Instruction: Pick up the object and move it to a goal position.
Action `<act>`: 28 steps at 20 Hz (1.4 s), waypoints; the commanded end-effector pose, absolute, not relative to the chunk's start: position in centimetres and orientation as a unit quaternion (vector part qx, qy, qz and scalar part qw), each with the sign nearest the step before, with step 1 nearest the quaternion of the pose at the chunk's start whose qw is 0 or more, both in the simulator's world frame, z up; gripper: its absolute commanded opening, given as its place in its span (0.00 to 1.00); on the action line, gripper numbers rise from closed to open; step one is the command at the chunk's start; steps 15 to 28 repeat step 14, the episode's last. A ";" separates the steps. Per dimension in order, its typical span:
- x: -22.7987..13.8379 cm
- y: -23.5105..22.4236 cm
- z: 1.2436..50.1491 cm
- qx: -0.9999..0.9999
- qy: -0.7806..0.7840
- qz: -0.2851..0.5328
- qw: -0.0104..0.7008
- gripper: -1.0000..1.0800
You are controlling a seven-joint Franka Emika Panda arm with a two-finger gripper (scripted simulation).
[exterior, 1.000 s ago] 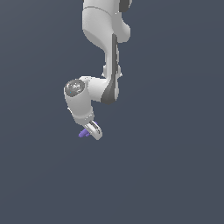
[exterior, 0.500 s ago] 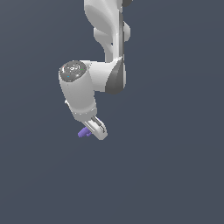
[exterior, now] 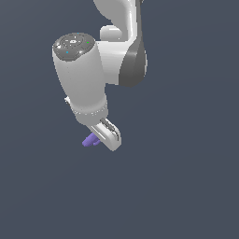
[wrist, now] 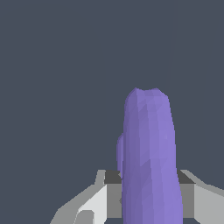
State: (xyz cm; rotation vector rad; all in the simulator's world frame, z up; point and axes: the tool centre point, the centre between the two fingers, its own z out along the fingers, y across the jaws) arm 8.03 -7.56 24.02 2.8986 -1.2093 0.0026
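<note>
While arm (exterior: 100, 65) hangs down, jaws (closed) grip object (exterior: 90, 140).

In the exterior view the arm (exterior: 116, 51) is cut off by the top edge, so its upper links and base do not show. The tool (exterior: 106, 135) is seen from behind its wrist housing: only one finger (exterior: 109, 134) shows plainly, and how the jaws stand around the piece cannot be told there. Most of the purple piece (exterior: 89, 140) is hidden behind that finger; only a short end sticks out toward the exterior view's left. In the wrist view the piece (wrist: 151, 162) is cut off by the lower edge and covers the middle of the tool (wrist: 148, 192), whose fingers (wrist: 94, 203) run out of the picture, so the contact is not visible.
</note>
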 end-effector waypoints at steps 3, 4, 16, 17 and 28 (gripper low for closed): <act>9.1 -7.0 25.9 0.923 -0.385 0.000 0.001 0.00; 9.2 -6.9 26.2 0.923 -0.385 0.000 0.001 0.00; 10.0 -6.6 27.4 0.923 -0.385 0.000 0.000 0.00; 10.0 -6.6 27.4 0.923 -0.385 0.000 0.000 0.00; 10.0 -6.6 27.4 0.923 -0.385 0.000 0.000 0.00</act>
